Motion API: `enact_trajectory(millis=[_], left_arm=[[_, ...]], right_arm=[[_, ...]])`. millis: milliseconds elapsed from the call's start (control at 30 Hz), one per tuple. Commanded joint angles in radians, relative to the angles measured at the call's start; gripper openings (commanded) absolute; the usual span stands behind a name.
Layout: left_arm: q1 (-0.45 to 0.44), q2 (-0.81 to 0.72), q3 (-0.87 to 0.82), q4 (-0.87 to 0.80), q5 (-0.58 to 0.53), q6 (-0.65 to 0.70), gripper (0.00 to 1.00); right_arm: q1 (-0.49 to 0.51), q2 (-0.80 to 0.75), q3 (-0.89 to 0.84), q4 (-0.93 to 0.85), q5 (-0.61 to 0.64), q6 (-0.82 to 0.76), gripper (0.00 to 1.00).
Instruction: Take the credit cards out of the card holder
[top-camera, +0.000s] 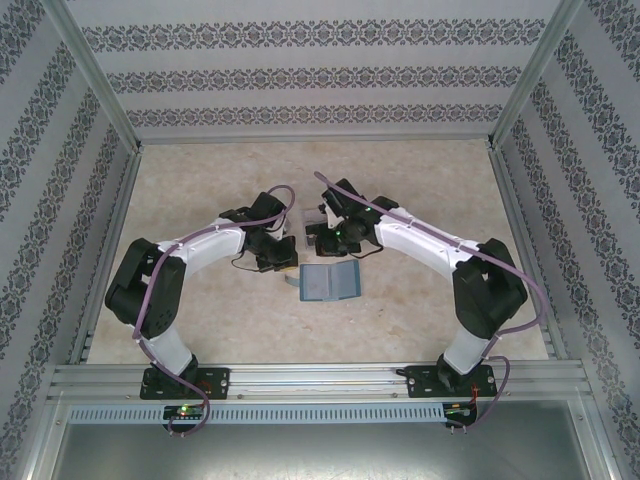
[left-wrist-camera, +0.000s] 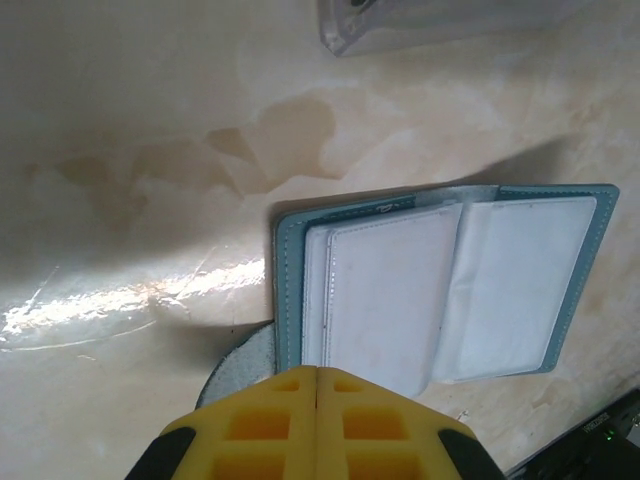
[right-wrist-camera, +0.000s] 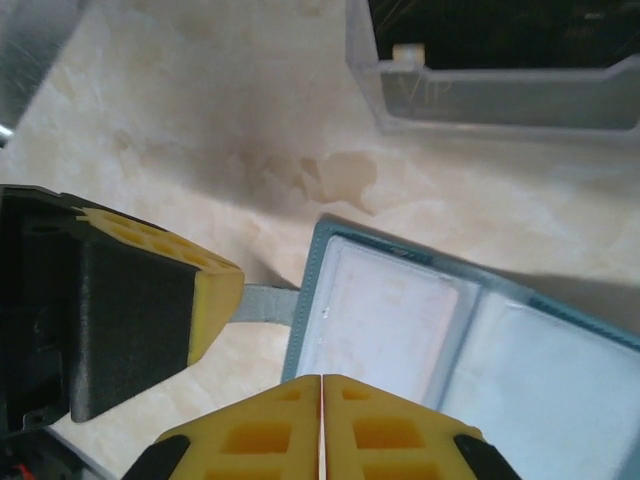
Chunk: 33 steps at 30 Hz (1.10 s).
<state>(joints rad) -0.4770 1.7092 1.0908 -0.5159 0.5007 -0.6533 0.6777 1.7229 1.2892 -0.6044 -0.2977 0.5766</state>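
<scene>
Card holder (top-camera: 329, 283) lying open on worktop (top-camera: 430, 190).
Left gripper (left-wrist-camera: 317, 385), pressed together, pointing at its grey strap (right-wrist-camera: 265, 300); right gripper (right-wrist-camera: 322, 392), slightly open, pointing at its edge.

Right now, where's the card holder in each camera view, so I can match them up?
Top external: card holder centre, between the two arms.
Left wrist: card holder lying open, centre right.
Right wrist: card holder lower right, cut by the frame.
Shared landmark: clear plastic box just beyond it.
</scene>
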Motion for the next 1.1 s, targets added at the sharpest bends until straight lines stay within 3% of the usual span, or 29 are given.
enact_trajectory(millis=[0,167,467,1067], left_arm=[[-0.008,0.006,0.017,0.003,0.046,0.022,0.01],[-0.018,0.060,-0.004,0.076,0.115,-0.010,0.00],[-0.018,0.108,-0.024,-0.003,-0.006,0.056,0.00],[-0.019,0.113,-0.078,0.015,-0.005,0.060,0.00]], right_arm=[[0.022,0.038,-0.030,0.042,-0.052,0.084,0.13],[0.030,0.087,-0.040,0.048,-0.063,0.121,0.15],[0.064,0.165,-0.033,0.066,-0.073,0.149,0.16],[0.088,0.228,0.005,-0.017,-0.014,0.143,0.31]])
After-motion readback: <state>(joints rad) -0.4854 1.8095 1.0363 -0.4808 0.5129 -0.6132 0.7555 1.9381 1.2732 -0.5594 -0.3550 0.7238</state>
